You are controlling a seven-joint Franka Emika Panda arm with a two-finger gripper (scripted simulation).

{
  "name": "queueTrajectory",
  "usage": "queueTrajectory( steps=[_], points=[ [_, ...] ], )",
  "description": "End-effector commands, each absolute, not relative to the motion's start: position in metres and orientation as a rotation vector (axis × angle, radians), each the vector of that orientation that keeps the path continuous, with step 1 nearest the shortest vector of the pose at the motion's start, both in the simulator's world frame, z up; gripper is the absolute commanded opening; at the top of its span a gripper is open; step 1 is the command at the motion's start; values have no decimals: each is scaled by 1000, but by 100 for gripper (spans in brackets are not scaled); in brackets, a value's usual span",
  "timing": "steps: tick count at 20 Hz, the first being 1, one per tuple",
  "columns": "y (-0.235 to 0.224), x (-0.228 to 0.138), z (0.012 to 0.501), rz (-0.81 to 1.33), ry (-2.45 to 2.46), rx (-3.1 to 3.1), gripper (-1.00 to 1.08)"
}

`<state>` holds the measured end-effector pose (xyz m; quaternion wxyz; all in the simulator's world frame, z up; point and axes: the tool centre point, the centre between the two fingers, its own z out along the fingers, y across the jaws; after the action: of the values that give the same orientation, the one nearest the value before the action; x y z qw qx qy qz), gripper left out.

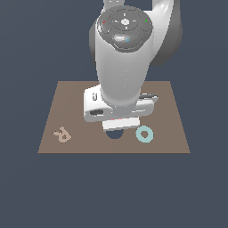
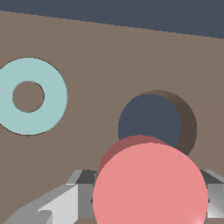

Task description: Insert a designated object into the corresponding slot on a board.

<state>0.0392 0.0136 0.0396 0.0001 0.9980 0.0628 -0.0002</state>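
My gripper [image 2: 148, 199] is shut on the salmon-red disc [image 2: 151, 188], with grey fingers [image 2: 57, 205] showing on either side of it. The disc hangs just above the brown board [image 2: 100, 57], beside the dark round hole [image 2: 151, 122], and overlaps its near edge in the wrist view. In the exterior view the arm hides most of the disc. The gripper [image 1: 120, 125] is low over the board [image 1: 171, 116], right above the round hole [image 1: 115, 135], which is partly covered.
A teal ring [image 1: 144, 134] lies on the board just to the exterior view's right of the hole; it also shows in the wrist view [image 2: 28, 96]. A pale tan letter-like piece [image 1: 62, 134] lies near the board's corner on the exterior view's left.
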Motion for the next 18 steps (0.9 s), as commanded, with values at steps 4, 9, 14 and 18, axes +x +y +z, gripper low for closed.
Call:
queueTrajectory(
  steps=[4, 9, 14, 18],
  points=[
    [6, 58, 40, 0, 338, 3123, -100],
    [3, 69, 41, 0, 413, 3115, -100],
    [2, 73, 41, -1, 441, 3111, -100],
    [2, 72, 39, -1, 436, 3111, -100]
  ],
)
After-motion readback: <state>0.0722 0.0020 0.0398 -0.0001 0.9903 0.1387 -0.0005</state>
